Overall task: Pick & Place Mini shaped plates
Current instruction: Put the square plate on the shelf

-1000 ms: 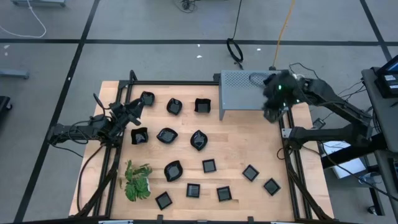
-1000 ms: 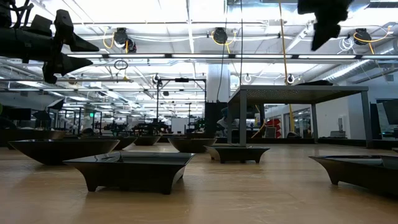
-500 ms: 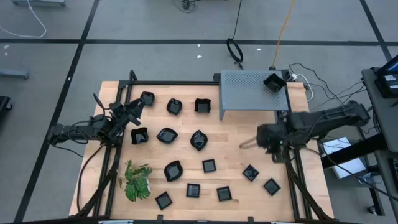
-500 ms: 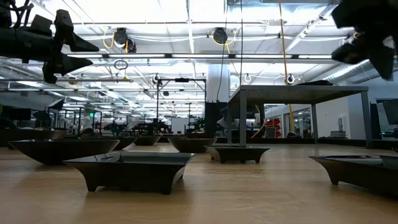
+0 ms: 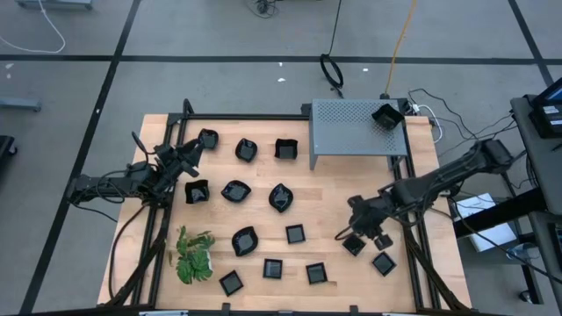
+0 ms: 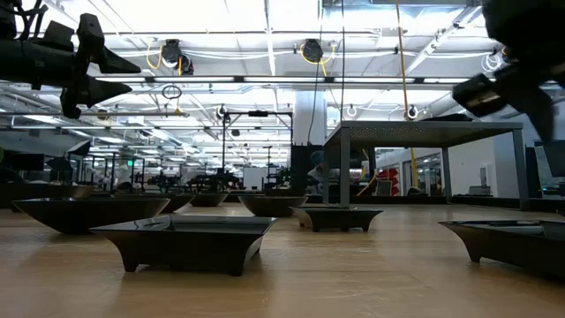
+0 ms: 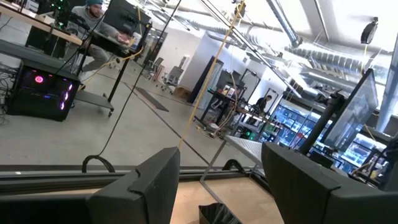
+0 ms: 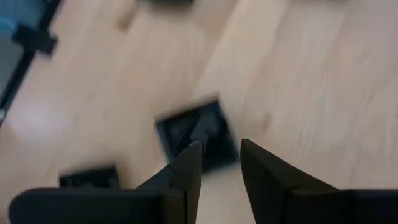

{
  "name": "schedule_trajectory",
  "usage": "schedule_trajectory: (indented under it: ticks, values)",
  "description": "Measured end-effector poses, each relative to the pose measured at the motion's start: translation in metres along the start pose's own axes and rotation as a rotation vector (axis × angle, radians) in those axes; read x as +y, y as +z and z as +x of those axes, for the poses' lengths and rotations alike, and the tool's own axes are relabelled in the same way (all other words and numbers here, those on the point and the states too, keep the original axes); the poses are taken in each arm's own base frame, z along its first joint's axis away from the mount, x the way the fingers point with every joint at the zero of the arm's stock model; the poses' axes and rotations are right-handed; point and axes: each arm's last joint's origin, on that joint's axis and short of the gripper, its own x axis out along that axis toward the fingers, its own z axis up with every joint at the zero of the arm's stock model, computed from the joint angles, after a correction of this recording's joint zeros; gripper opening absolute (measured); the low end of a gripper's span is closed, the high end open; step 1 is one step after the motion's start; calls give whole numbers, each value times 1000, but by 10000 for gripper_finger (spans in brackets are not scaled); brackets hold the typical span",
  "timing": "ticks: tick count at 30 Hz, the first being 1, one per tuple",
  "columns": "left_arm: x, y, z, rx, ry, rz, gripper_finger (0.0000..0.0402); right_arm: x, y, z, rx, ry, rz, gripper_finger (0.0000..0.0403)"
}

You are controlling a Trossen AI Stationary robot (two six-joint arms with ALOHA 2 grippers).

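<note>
One mini plate (image 5: 385, 116) now sits on the grey perforated stand (image 5: 351, 132) at the table's far right corner, left there when the right arm pulled away. Within the last second the right gripper (image 5: 360, 217) has swung from that stand down over the near right of the table, and it hangs above a square plate (image 5: 354, 245); its fingers stand part open with nothing between them, that plate showing just past their tips in the right wrist view. So one delivery looks finished and the next pick is lining up. Remaining plates lie scattered across the wooden table (image 5: 334, 197), beside the green plant (image 5: 194, 255). At the left edge, the left gripper (image 5: 187, 158) waits part open and empty
</note>
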Motion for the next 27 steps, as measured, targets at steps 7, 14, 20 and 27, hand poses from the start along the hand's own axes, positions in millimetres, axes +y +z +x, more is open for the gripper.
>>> schedule_trajectory:
  ticks: [7,14,20,27]
  values:
    - [0,0,0,0,0,0,230,-3,8,13,-26,-4,-228,98]
    - [0,0,0,-1,0,-1,230,-9,2,38,55,11,-365,98]
    - [0,0,0,0,0,0,230,-14,-12,63,104,22,-380,98]
    - [0,0,0,-1,0,-1,230,-16,-17,73,100,25,-380,97]
